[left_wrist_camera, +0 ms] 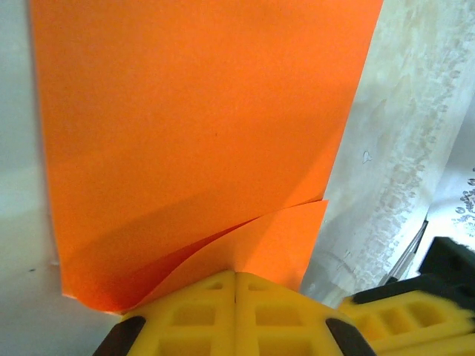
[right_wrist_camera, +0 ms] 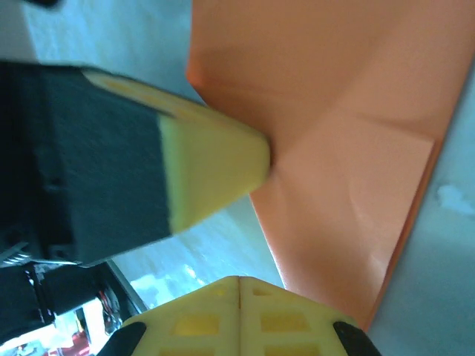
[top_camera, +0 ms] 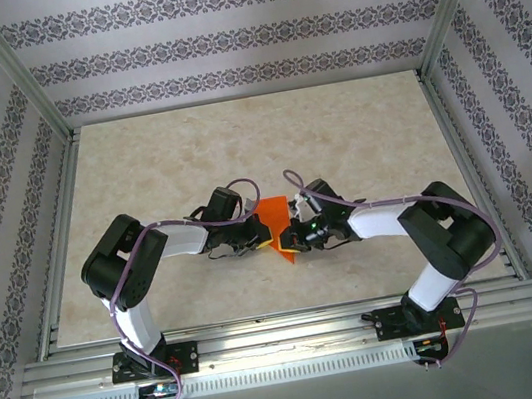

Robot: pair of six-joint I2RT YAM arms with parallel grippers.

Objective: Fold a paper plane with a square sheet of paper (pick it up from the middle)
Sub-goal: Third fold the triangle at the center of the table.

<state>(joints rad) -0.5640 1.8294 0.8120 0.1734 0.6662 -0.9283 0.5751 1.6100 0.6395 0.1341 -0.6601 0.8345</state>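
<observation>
Both arms met at the middle of the table (top_camera: 359, 144), with the orange sheet of paper (top_camera: 270, 213) between them, partly folded and not flat.

Left wrist view: the left gripper (left_wrist_camera: 236, 280) had its jaws closed tight with no gap. The sheet (left_wrist_camera: 200, 133) lay just past the tips, two layers meeting there in a curved flap. I could not tell whether it was pinched or only pressed.

Right wrist view: the right gripper (right_wrist_camera: 239, 288) was also closed, jaws together, with the sheet (right_wrist_camera: 349, 133) beside and beyond its tips. No clear grip on the paper was visible. The left gripper's yellow tip poked into the sheet's edge, and wrinkles spread from that spot.

Step judged: pressing or holding a fold, early in the plane, with no dart shape yet.

Risks:
- Thin paper could buckle or tear at that poke point if the tip pushed harder.
- The curved flap was not creased flat, so it could spring open once released and leave the fold off-line.
- The sheet could slide on the smooth table under a sideways push.
- The grippers sat very near each other, so a small move could knock them together.
</observation>
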